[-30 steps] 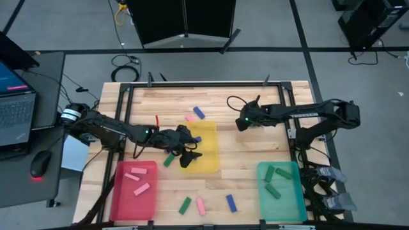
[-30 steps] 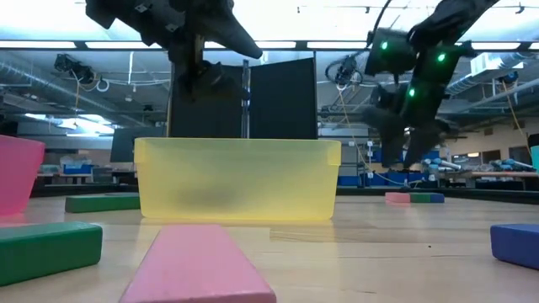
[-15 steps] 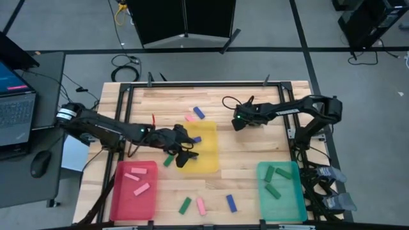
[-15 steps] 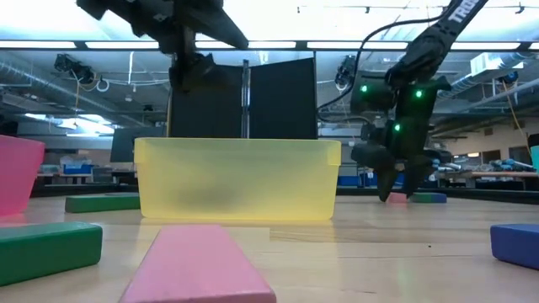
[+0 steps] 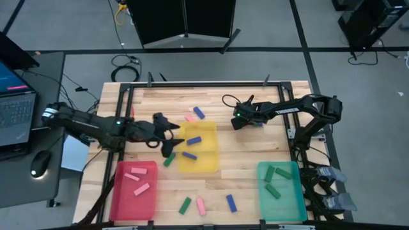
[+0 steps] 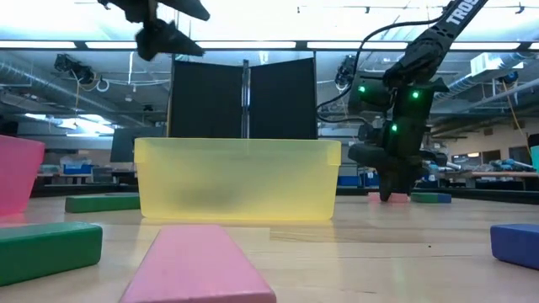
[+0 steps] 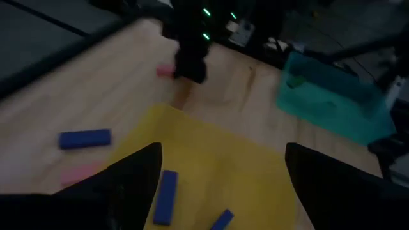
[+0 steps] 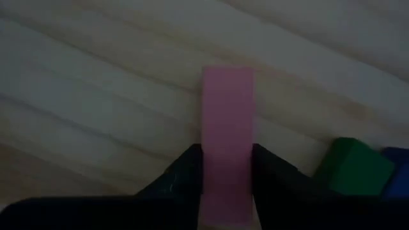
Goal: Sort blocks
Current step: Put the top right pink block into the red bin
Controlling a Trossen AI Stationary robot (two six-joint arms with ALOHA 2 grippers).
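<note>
My right gripper is down on the table's far right part, shut on a pink block. A green block and a blue block lie flat just beside it. My left gripper hangs open and empty in the air over the yellow tray's left edge. The yellow tray holds two blue blocks. More blocks lie loose on the wood: blue, pink, green. My right gripper pinches the pink block between its two fingers, one on each long side, toward one end of the block. The fingers come down from above and lie across the block. The block lies flat on the wooden table, most of its length sticking out beyond the fingers.
A red tray with three pink blocks sits near left, a teal tray with green blocks near right. Green, pink and blue blocks lie near the front edge. A laptop and a mouse are off the table's left.
My left gripper has drawn back from over the yellow tray toward the table's left edge, staying open; a second blue block now lies in the tray. My right gripper has come down to the table and shut on the pink block.
</note>
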